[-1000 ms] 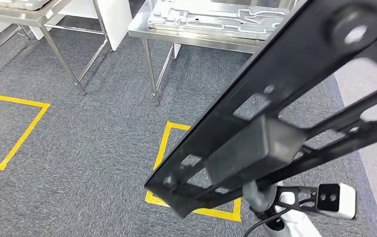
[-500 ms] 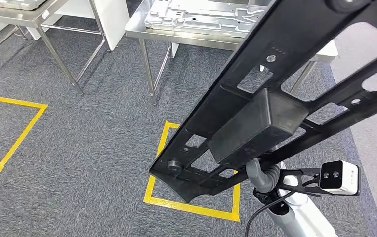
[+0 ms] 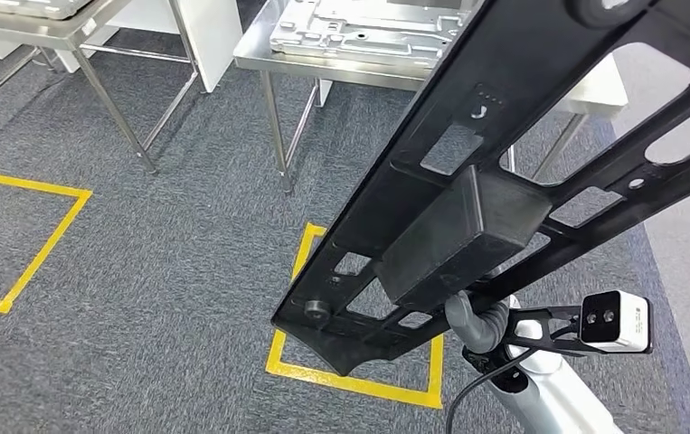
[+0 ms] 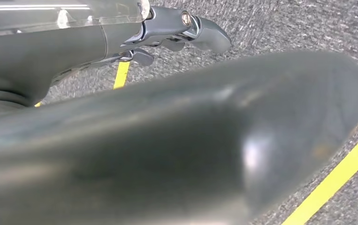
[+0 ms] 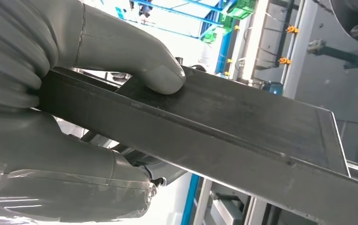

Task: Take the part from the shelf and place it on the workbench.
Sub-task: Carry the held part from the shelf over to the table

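A long black frame part (image 3: 504, 172) with cut-outs and a box-shaped block runs slantwise across the head view, from low centre to the top right, raised above the floor. My right hand (image 3: 478, 321) grips it from below, near its lower end. In the right wrist view the thick grey thumb (image 5: 139, 63) presses on the part's flat black bar (image 5: 242, 122), with the other fingers wrapped beneath. The steel workbench (image 3: 341, 65) stands ahead, beyond the part. My left hand (image 4: 186, 30) hangs over the carpet with its dark fingers stretched out and nothing in them.
A silver stamped plate (image 3: 359, 27) lies on the workbench. A second steel table (image 3: 47, 27) stands at the far left. Yellow tape squares (image 3: 359, 380) (image 3: 24, 244) mark the grey carpet. A white wrist camera (image 3: 614, 321) sticks out beside my right forearm.
The black part has barely moved; its block sits a little higher in the view. My right hand and forearm have come further into sight beneath it.
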